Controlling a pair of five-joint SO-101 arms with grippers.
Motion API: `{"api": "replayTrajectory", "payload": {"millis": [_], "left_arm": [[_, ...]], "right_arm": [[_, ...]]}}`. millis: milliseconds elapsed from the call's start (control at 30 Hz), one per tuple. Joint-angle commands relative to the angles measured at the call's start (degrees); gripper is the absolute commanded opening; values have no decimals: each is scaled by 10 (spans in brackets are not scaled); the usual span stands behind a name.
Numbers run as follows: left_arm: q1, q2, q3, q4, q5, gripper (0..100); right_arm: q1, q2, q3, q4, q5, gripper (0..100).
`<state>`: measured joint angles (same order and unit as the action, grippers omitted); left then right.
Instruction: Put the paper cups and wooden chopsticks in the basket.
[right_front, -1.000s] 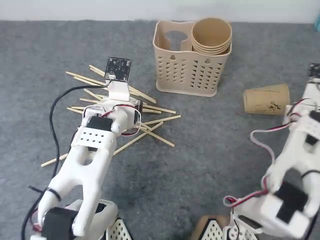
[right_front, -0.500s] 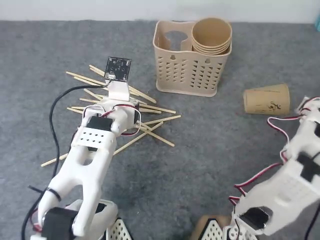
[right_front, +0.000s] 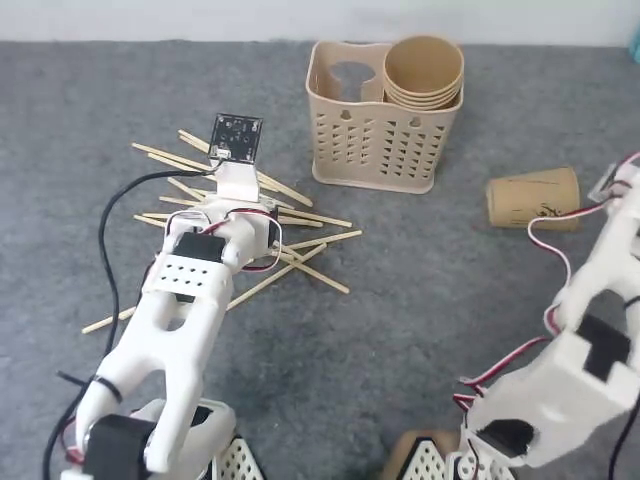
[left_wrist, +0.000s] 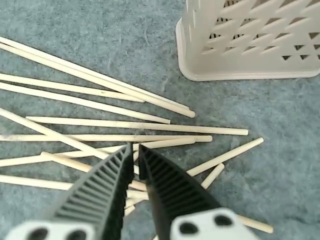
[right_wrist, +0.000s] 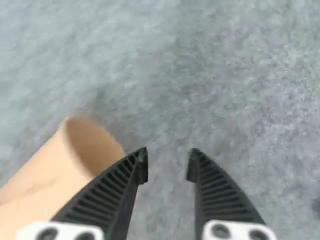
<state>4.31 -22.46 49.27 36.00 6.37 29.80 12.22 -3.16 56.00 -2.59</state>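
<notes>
Your left gripper (left_wrist: 135, 149) points downward, jaws almost together; your right gripper (right_wrist: 167, 161) has its jaws apart

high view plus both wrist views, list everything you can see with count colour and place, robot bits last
beige perforated plastic basket: one, beige, at the far middle of the carpet
stack of tan paper cups: several nested, tan, upright in one basket compartment
tan paper cup lying on its side: one, tan, on the carpet beside the basket, near the right arm
pale wooden chopsticks: a loose scatter of many, pale wood, on the carpet on the basket's other side
grey carpet: one, grey, under everything
left arm: one, white, above the chopsticks
left gripper: one, black, shut, just over the chopsticks
right arm: one, white, by the lying cup
right gripper: one, black, open, beside the lying cup's mouth
</notes>
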Motion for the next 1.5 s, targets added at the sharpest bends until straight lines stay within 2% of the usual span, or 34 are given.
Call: {"api": "replayTrajectory", "payload": {"millis": [0, 233, 700, 767, 833, 867, 900, 1200, 1467], "left_arm": [[4, -21, -3, -14, -4, 12], [4, -21, -3, -14, -5, 13], [5, -21, -2, -15, -5, 13], [5, -20, -1, -17, -5, 13], [5, -20, 1, -25, -5, 13], [5, -20, 4, -26, -5, 13], [5, -20, 7, -31, -5, 13], [6, -20, 7, -33, -5, 13], [6, -20, 7, -33, -5, 13]], "right_arm": [[-23, -80, -47, 46, 53, 169], [-83, -64, -47, 71, 149, 173], [-95, 86, -53, 18, 207, 163], [-102, 86, -53, 17, 212, 112], [-104, 85, -58, 21, 213, 10], [-106, 85, -66, 25, 214, 3], [-107, 85, -74, 38, 220, 25], [-107, 85, -205, 178, 240, 9], [-107, 85, -433, 330, 245, 9]]}}
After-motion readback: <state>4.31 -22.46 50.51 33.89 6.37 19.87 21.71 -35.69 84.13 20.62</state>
